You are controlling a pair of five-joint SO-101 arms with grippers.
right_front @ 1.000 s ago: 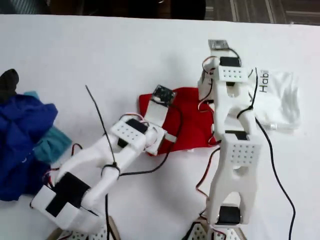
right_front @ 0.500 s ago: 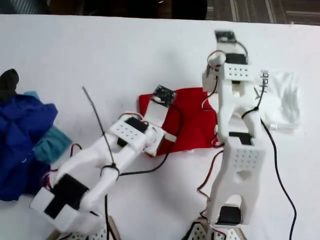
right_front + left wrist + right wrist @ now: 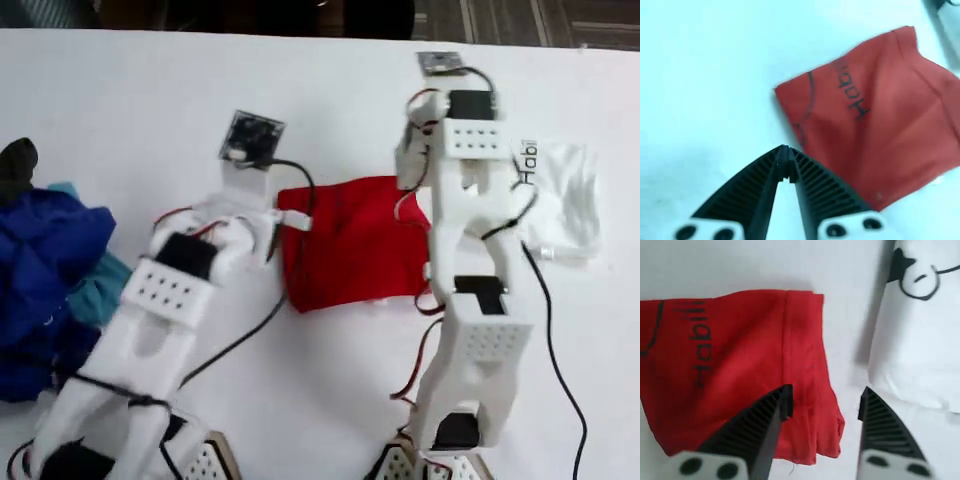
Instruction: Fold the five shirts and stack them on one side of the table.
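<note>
A folded red shirt (image 3: 350, 245) lies flat at the table's middle. My left gripper (image 3: 786, 156) is shut and holds nothing. It hangs over bare table just off a corner of the red shirt (image 3: 875, 125), and the left arm (image 3: 170, 285) stands to the shirt's left. My right gripper (image 3: 824, 397) is open above the red shirt's (image 3: 740, 370) edge that faces a folded white shirt (image 3: 920, 340). Nothing is between its fingers. The right arm (image 3: 470, 210) stretches between the red shirt and the white shirt (image 3: 565, 195).
A loose heap of blue shirts (image 3: 45, 280) with a teal one (image 3: 100, 285) and a dark garment (image 3: 15, 165) lies at the table's left edge. Cables trail from both arms. White table (image 3: 200, 90) stretches behind the shirts.
The left arm has swung left off the red shirt and now hangs beside its left edge. The right arm has reached slightly farther back.
</note>
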